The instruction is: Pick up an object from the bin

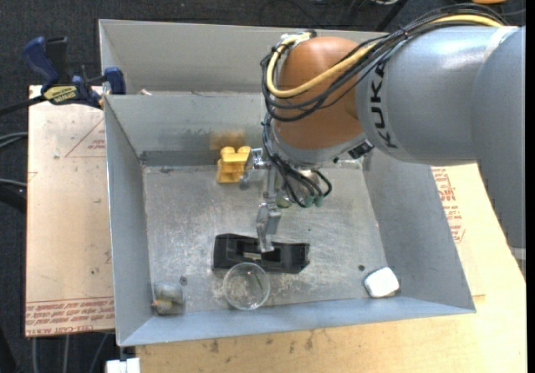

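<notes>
The arm's gripper (pixel 267 239) hangs low over a flat black object (pixel 290 258) near the front middle of the grey bin (pixel 125 196), just behind a clear cup (pixel 246 286), though whether the gripper is spread or closed cannot be told.

The gripper (pixel 267 246) is hanging low over the front middle of the grey bin (pixel 125 196), its tip sitting right at a flat black object (pixel 227 252) (whether it is touching, I cannot tell). A clear plastic cup (pixel 246 286) is lying just in front of that black piece. A yellow block (pixel 232 164) is resting near the back wall, a white lump (pixel 381 283) is sitting front right, and a small grey-brown thing (pixel 167 299) is lying front left.
</notes>
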Robot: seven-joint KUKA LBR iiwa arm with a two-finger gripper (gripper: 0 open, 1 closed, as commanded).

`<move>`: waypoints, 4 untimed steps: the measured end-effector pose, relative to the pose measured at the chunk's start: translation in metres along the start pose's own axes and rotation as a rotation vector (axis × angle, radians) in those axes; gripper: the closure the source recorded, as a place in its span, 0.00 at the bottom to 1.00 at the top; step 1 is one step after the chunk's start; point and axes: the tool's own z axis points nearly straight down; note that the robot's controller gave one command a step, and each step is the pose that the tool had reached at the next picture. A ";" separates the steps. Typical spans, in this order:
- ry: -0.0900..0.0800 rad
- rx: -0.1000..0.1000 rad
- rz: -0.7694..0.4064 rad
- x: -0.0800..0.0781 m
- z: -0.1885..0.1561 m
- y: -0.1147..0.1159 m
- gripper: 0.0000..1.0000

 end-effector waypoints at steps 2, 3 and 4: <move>-0.018 -0.002 -0.268 0.050 0.074 -0.016 1.00; -0.018 -0.002 -0.268 0.050 0.074 -0.016 1.00; -0.014 0.002 -0.271 0.035 -0.091 -0.008 1.00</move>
